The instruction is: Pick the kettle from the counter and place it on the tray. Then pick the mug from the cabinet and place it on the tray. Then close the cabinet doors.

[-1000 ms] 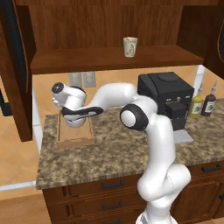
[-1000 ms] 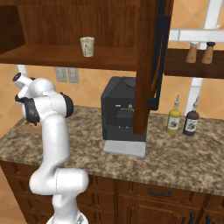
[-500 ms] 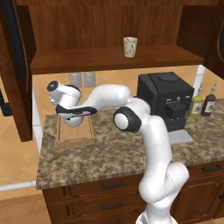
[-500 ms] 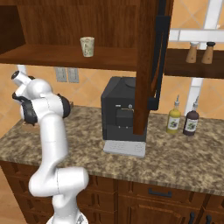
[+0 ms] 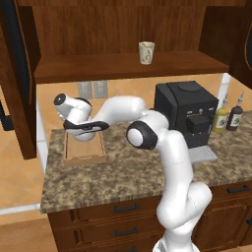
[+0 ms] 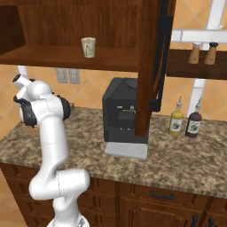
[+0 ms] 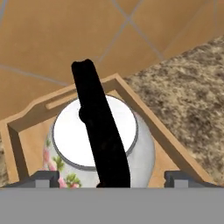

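Two finger tips of the hand (image 7: 111, 177) now stand wide apart at 9 and 3 o'clock of the kettle (image 7: 98, 142), open around its black handle. Kettle sits inside the tray (image 7: 148, 120) on the countertop (image 5: 147, 170). Mug (image 5: 146, 52) remains on the cabinet (image 5: 123, 66) shelf.
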Available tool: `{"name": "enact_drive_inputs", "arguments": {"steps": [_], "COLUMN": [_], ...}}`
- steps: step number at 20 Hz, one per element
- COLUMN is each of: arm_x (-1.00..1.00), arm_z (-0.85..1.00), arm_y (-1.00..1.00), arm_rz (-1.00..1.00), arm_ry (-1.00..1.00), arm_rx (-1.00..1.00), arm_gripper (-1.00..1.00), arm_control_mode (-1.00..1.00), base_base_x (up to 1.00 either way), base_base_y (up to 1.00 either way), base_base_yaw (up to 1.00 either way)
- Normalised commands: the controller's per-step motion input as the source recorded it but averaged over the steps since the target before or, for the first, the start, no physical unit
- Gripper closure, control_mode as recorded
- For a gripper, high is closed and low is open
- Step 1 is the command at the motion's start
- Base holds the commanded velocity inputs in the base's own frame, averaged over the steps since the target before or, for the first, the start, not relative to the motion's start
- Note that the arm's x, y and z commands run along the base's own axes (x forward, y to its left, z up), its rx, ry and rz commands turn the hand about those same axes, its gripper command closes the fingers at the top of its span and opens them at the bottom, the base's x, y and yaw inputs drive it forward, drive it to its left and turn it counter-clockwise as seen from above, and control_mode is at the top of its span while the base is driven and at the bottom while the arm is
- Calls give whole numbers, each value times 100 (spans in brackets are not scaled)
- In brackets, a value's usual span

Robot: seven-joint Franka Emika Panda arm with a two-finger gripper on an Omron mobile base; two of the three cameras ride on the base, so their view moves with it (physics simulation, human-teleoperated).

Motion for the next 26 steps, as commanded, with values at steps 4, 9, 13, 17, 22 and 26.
{"name": "enact_drive_inputs", "arguments": {"steps": [4,9,13,17,22,26], "arm_x": [-61,-99,-93,-81,-68,-3], "arm_z": [0,23,81,100,79,4], "arm_y": [-36,-44,-56,-43,-50,-21], "arm_rz": [0,0,-1,0,-2,-1], "arm_ry": [-4,-12,-9,0,13,6], "arm_rx": [0,0,0,0,0,1], "arm_gripper": [-100,-100,-100,-100,-100,-100], "arm_control_mode": [-100,-100,-100,-100,-100,-100], "base_base_x": [0,0,0,0,0,0], "base_base_y": [0,0,0,0,0,0], "base_base_yaw": [0,0,0,0,0,0]}}
